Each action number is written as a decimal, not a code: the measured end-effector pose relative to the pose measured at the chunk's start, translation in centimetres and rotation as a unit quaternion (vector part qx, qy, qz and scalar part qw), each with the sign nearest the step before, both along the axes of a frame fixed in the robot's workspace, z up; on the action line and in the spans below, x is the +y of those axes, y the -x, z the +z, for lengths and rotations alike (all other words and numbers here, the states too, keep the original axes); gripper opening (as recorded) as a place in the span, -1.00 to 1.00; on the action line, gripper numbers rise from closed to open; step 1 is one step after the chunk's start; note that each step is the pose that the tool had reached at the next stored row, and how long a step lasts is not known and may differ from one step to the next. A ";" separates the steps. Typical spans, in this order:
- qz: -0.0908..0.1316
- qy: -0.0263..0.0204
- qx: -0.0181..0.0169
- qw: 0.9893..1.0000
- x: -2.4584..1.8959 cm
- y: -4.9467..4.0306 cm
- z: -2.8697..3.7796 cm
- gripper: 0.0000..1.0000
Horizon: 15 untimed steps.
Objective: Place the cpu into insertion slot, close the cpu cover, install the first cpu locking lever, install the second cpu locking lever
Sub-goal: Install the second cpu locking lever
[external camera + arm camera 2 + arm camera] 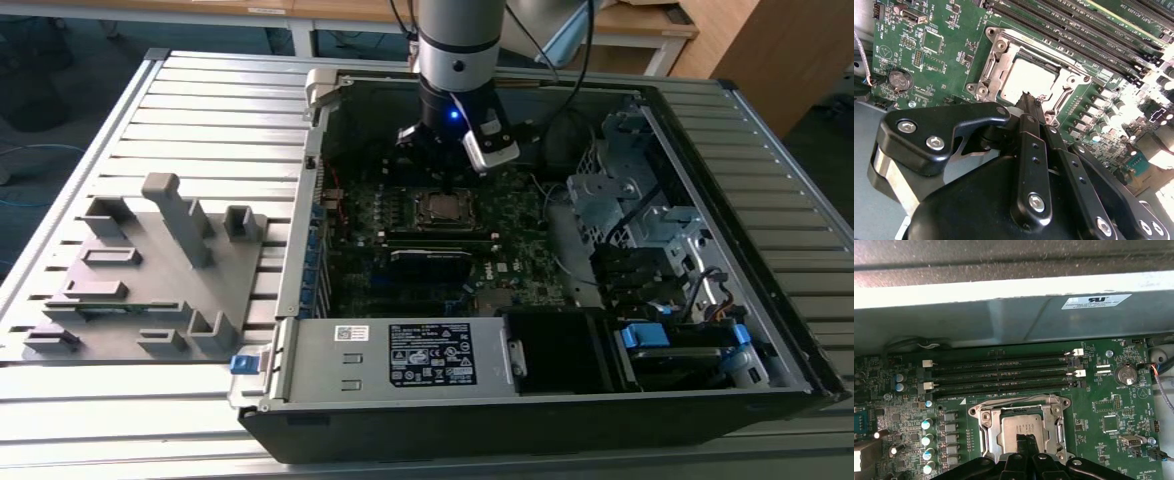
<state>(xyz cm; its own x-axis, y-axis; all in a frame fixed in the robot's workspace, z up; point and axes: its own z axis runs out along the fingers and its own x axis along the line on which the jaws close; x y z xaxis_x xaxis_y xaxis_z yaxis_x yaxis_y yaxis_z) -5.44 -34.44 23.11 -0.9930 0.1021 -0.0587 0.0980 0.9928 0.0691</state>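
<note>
I have the tool (1025, 96) down over the insertion slot (443, 208) in the open computer case (747, 330), its fingertips pressed together with nothing between them and at the far edge of the cpu (1026, 80). The cpu lies seated in the slot, with the cpu cover (1023, 410) folded down flat around it. The case sits toward the desk's (80, 420) right side.

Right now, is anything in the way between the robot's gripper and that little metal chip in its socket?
Nothing visible. The gripper sits directly over the cpu, which lies in the insertion slot with the cpu cover lying around it.
</note>
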 end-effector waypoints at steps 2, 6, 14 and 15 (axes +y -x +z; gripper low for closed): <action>0.000 0.000 0.000 1.000 -0.16 -0.03 0.00 -0.80; 0.000 0.000 0.000 1.000 -0.59 -0.08 0.00 -0.80; 0.000 0.000 0.000 1.000 -1.72 -0.08 -0.02 -0.80; 0.000 0.000 0.000 1.000 -1.87 -0.08 -0.03 -0.80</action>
